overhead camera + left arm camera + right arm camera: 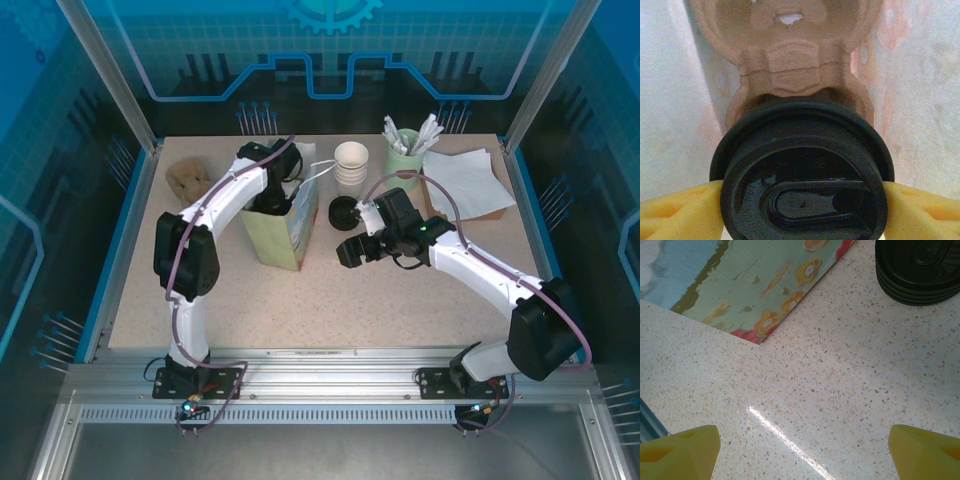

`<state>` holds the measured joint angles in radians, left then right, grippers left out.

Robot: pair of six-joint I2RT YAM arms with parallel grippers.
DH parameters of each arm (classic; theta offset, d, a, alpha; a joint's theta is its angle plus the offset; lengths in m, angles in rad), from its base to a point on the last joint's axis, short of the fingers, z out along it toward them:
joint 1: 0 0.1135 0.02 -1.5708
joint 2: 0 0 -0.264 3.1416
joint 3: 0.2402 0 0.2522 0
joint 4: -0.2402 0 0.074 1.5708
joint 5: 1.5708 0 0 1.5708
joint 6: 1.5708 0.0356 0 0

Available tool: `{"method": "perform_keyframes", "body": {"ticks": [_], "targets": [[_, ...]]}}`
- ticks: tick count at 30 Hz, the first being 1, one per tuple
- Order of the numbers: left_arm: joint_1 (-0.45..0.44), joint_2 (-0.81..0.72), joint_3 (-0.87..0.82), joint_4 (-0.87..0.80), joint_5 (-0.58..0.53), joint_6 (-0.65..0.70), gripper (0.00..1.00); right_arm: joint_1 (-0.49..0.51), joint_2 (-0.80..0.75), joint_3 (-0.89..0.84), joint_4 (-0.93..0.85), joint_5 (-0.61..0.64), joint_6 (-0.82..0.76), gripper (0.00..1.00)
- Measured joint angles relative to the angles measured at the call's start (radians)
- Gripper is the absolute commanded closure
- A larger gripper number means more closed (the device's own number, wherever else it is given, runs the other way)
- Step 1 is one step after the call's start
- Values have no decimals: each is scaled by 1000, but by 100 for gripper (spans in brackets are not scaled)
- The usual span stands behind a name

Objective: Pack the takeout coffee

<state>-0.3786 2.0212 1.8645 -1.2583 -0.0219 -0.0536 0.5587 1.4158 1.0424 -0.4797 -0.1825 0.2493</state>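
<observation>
Glossy plastic lid on takeout coffee (805,197); table (840,390) smooth (speckled, shiny).

takeout coffee (805,190) — sides hidden, black lids (920,270) cropped

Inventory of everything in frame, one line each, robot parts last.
takeout coffee: one, black lid, inside bag
pulp carrier: one, tan, inside bag, by the coffee
brown pulp piece: one, table far left
paper bag: one, pale green, left of centre
white cups: one stack, far centre
black lids: one stack, right of bag
green cup: one, holding white sticks, far right
napkins: one pile, white, far right
table: one, speckled beige
left gripper: one, yellow, flanking the coffee lid
right gripper: one, yellow, open over table
</observation>
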Motion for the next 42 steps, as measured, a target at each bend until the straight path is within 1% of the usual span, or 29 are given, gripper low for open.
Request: {"method": "perform_keyframes", "body": {"ticks": [16, 30, 42], "targets": [[0, -16, 25, -22, -8, 0, 22, 29, 3, 14, 1, 0, 0, 11], [0, -53, 46, -27, -7, 0, 20, 32, 5, 15, 0, 5, 0, 11], [0, -88, 115, -46, -7, 0, 20, 37, 6, 33, -2, 16, 0, 11]]}}
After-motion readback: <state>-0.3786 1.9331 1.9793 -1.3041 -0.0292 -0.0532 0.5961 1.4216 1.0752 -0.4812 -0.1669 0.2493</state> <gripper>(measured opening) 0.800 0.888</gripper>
